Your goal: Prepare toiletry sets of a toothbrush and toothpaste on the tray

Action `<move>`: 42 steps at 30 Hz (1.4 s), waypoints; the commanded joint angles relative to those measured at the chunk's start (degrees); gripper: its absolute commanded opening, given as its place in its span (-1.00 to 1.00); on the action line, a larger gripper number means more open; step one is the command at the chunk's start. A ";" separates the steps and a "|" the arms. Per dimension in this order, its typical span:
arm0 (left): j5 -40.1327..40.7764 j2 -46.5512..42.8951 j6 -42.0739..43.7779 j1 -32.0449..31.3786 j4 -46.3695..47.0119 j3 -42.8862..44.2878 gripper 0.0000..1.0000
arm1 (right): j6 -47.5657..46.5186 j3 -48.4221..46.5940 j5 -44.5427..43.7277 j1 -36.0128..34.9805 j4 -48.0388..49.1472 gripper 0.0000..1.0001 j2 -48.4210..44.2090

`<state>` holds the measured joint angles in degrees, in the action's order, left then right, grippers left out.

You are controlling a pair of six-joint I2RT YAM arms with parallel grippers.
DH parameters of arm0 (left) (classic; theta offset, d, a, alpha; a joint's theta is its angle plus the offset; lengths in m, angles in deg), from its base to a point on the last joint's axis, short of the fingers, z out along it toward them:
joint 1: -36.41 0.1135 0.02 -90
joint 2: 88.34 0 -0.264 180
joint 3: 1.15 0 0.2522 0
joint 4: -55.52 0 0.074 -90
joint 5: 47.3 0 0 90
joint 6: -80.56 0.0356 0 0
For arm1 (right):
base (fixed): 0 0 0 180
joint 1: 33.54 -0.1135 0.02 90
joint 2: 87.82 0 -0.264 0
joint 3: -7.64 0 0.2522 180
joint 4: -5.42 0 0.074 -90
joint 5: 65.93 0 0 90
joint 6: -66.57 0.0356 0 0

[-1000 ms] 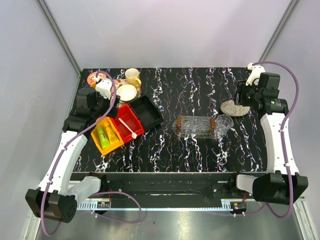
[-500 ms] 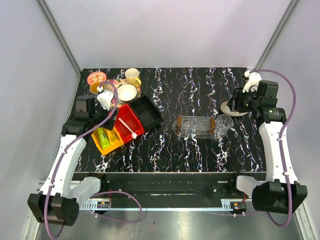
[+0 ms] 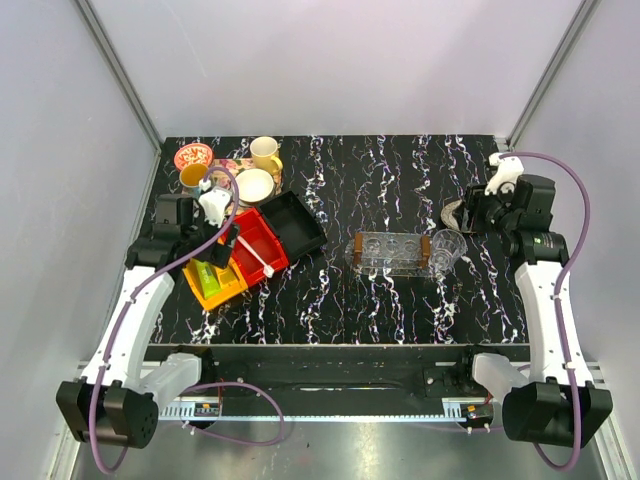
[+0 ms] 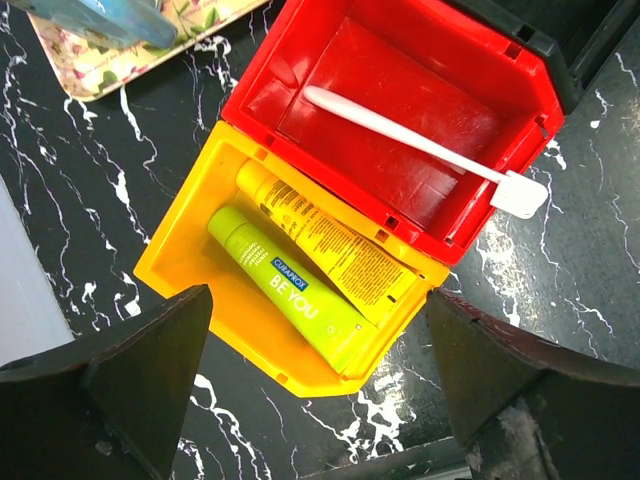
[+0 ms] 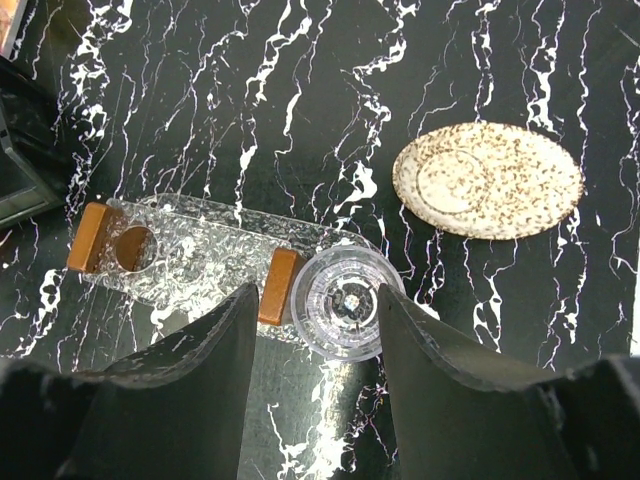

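Over the yellow bin (image 4: 175,270), the left gripper (image 4: 318,300) is being held wide apart above the toothpaste (image 4: 325,250), seemingly for a pick; the toothbrush (image 4: 410,140) is being left in the red bin (image 4: 262,92). Near the tray (image 5: 488,180), the right gripper (image 5: 318,300) is being hung apart, empty. Since a second ago, the left gripper is being brought off the cups (image 3: 262,153).

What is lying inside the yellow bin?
The yellow bin holds two toothpaste tubes side by side, the orange-yellow tube and the lime green tube. The floor beneath them is covered.
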<state>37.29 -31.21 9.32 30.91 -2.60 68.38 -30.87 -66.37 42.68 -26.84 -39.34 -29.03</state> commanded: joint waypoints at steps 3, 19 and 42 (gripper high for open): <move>4.35 1.76 -2.59 1.10 0.24 -1.71 0.78 | -0.55 0.75 -2.87 0.16 3.41 0.14 0.98; 5.32 15.38 -13.83 7.34 -1.17 2.94 0.37 | -1.26 1.45 -1.74 0.07 3.85 0.14 1.77; 5.76 23.47 -27.73 8.92 1.29 3.82 0.26 | -1.43 1.89 -1.21 0.16 4.02 0.13 1.86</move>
<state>43.11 -9.07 -15.13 39.02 -3.13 70.50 -31.36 -64.60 40.28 -26.82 -37.70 -26.78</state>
